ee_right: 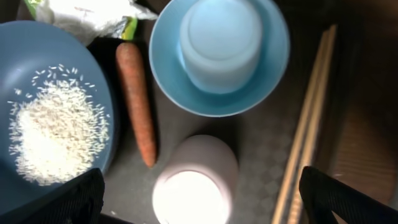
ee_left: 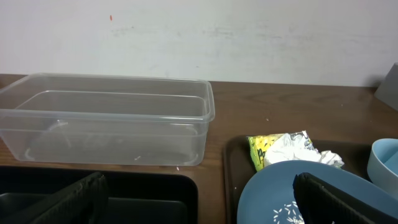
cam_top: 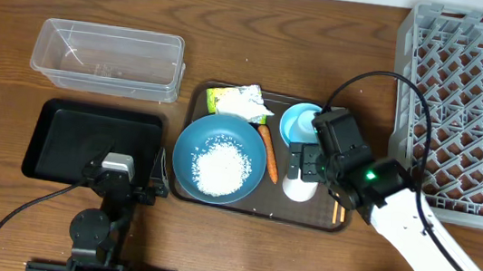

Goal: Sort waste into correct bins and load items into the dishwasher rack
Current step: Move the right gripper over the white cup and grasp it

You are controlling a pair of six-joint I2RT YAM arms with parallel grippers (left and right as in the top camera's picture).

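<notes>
Orange carrot (ee_right: 135, 99) alongside blue bowl (ee_right: 37, 43), tip toward white cup (ee_right: 194, 186).

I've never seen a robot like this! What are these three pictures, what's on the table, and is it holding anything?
It's a robot with two arms, each ending in a two-finger pincher called a gripper. One picture looks down from above the table. The other two come from small cameras on the wrists, so the dark shapes at their bottom corners are the robot's own fingers. On the table sit a clear container, a black tray and a big grey dishwasher rack. A brown tray carries a blue bowl with rice, a carrot, a crumpled wrapper, a small light-blue bowl, a white cup and chopsticks. The left gripper is open over the black tray; the right gripper is open above the white cup. Neither holds anything.
</notes>
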